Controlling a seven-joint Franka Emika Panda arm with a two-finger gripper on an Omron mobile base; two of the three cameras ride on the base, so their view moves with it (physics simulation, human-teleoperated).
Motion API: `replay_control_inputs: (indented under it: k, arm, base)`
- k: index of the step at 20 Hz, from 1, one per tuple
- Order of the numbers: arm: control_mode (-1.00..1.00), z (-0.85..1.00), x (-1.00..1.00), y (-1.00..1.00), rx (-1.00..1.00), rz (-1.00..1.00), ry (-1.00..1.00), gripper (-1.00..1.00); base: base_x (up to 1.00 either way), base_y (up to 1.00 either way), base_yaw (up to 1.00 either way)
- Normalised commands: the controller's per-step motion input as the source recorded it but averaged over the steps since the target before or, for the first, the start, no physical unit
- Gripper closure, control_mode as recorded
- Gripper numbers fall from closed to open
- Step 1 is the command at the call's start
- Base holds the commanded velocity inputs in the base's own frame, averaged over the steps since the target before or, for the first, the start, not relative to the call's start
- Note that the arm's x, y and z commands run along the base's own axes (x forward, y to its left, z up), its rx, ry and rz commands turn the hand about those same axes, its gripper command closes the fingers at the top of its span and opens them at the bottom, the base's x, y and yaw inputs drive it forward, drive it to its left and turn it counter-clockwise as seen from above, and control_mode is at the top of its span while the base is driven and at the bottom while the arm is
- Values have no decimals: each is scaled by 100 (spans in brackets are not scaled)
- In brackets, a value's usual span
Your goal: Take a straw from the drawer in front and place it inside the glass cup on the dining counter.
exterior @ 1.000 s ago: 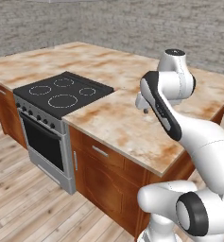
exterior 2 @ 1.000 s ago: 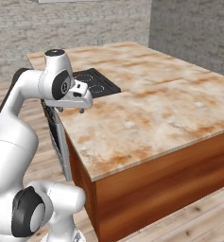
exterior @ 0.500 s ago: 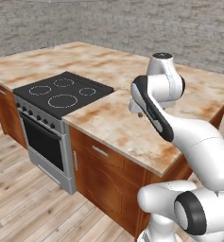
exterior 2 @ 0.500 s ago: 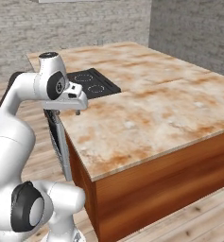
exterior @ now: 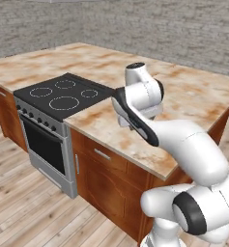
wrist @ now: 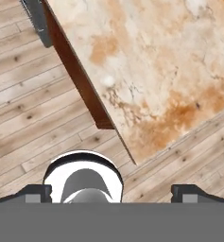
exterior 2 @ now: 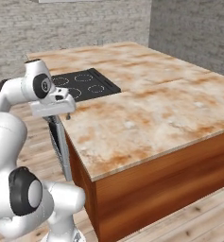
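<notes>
**Barely under way: drawer shut, gripper empty**

Well, the arm is hovering over the near edge of the dining counter (exterior: pixel 193 96), and the gripper (exterior 2: pixel 68 115) is pointing down with its jaws spread as wide as they go, two dark fingertips (wrist: pixel 35 193) sitting far apart at the bottom of the hand view and nothing between them. The drawer (exterior: pixel 102 154) is sitting closed in the wood front just right of the stove (exterior: pixel 46 140), its small silver handle untouched. The straw is presumably lying inside, since no red stick is showing on the stone. The glass cup is hard to pick out; a faint pale spot on the counter top may be it, but that cannot be told for sure. By the look of it everything is waiting: opening the drawer, picking the straw, carrying it over, dropping it in the cup.
</notes>
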Motion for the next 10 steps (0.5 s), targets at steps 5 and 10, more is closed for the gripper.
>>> replay_control_inputs:
  k: [5, 10]
  arm:
    - [-100, -38, 19, 54, -14, 4, 9, -100]
    - [-100, -38, 24, 55, -15, 0, 4, -100]
  base:
    - [0, 0, 0]
    - [0, 0, 0]
